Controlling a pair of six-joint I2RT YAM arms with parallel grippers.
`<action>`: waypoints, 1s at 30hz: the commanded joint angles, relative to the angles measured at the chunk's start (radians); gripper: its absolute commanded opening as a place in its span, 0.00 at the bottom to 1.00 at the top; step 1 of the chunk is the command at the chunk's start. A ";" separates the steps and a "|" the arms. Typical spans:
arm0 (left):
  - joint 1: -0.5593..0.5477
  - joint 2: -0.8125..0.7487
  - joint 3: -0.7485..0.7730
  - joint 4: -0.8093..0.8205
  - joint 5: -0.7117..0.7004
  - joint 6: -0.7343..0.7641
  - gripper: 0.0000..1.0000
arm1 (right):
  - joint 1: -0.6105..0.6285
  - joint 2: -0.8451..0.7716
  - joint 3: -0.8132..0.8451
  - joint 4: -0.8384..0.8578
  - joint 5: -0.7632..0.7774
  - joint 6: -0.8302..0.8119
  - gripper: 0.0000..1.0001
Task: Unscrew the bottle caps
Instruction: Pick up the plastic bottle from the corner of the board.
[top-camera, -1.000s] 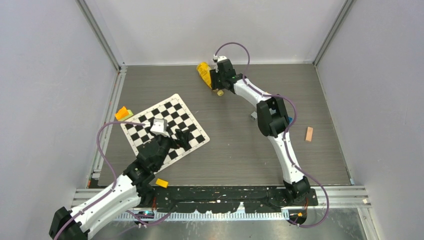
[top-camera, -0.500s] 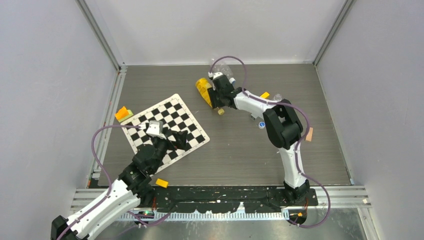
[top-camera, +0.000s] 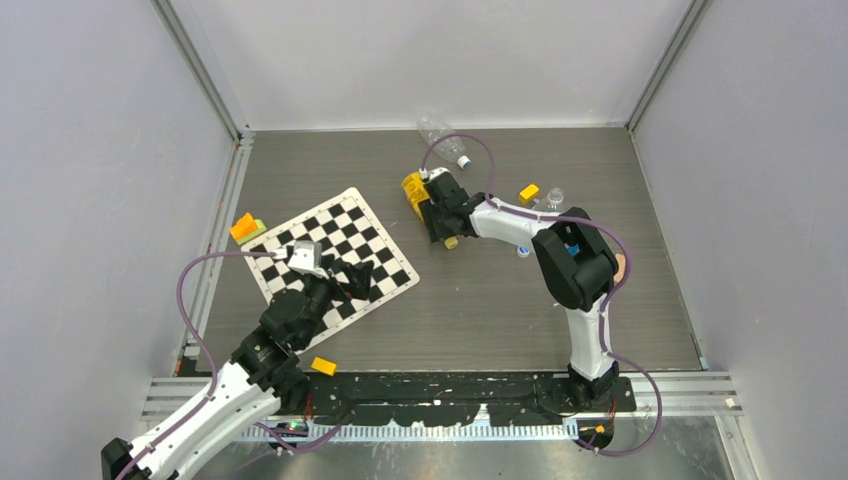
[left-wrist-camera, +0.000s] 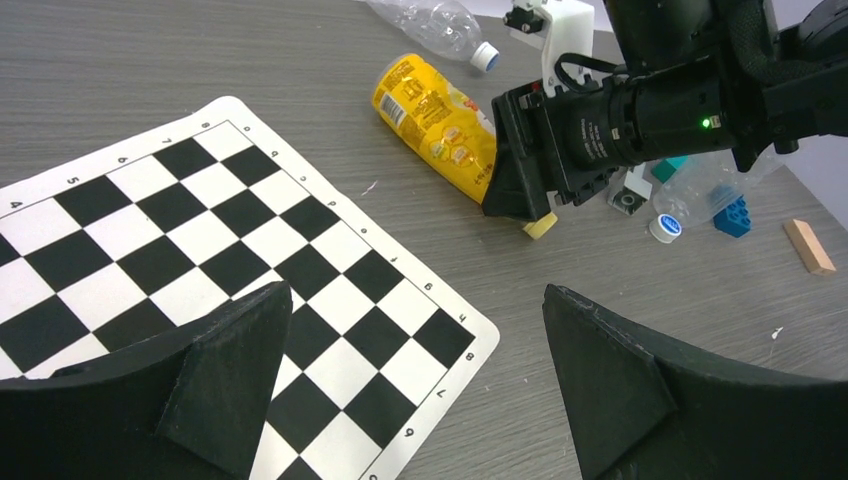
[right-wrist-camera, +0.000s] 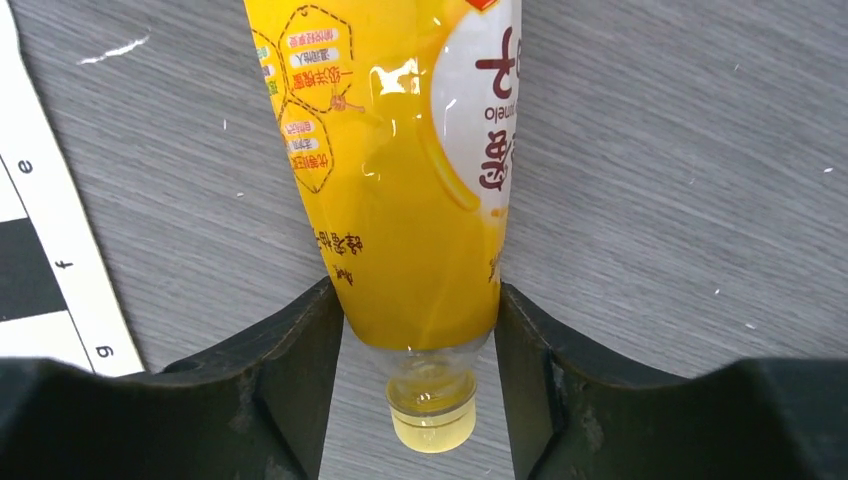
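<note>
Yellow plastic first: one yellow bottle (top-camera: 413, 190) lies on its side on the grey table (top-camera: 480, 300), just past the far corner of the chessboard mat (top-camera: 330, 255). My right gripper (right-wrist-camera: 418, 300) is clamped on its shoulder, one finger pressed against each side. Its yellow cap (right-wrist-camera: 432, 420) sits on the neck between the fingers, pointing back toward the wrist camera.

I count three bottles and three caps. The far clear bottle (top-camera: 437, 132) lies by the back wall, with the far cap (top-camera: 463, 160) on its mouth. The right clear bottle (left-wrist-camera: 712, 180) lies beyond the right gripper, with the pale cap (left-wrist-camera: 665, 227) at its near end.

From above, the right arm (top-camera: 575, 265) covers most of that right clear bottle, so I see it properly only from the left wrist. That same view hides the yellow bottle's neck behind the right gripper, and only the yellow cap peeks out below. The right wrist view shows the fingers touching the bottle.

My left gripper (left-wrist-camera: 417, 295) hangs over the mat, spread wide and holding nothing.

Loose pieces: two yellow blocks (top-camera: 529, 191) (top-camera: 323, 366), one orange block (top-camera: 243, 226) at the mat's left, plus a blue block (left-wrist-camera: 733, 215), a teal block (left-wrist-camera: 670, 168) and a wooden block (left-wrist-camera: 808, 246) on the right
</note>
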 joint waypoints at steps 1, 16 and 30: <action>0.001 0.032 0.055 0.007 -0.009 0.033 1.00 | -0.002 -0.010 0.051 0.012 0.030 0.012 0.54; 0.001 0.131 0.197 -0.065 0.232 0.123 1.00 | 0.009 -0.658 -0.442 0.114 -0.336 0.026 0.37; 0.001 0.302 0.403 -0.248 0.610 0.225 1.00 | 0.100 -0.994 -0.765 0.053 -0.581 -0.032 0.26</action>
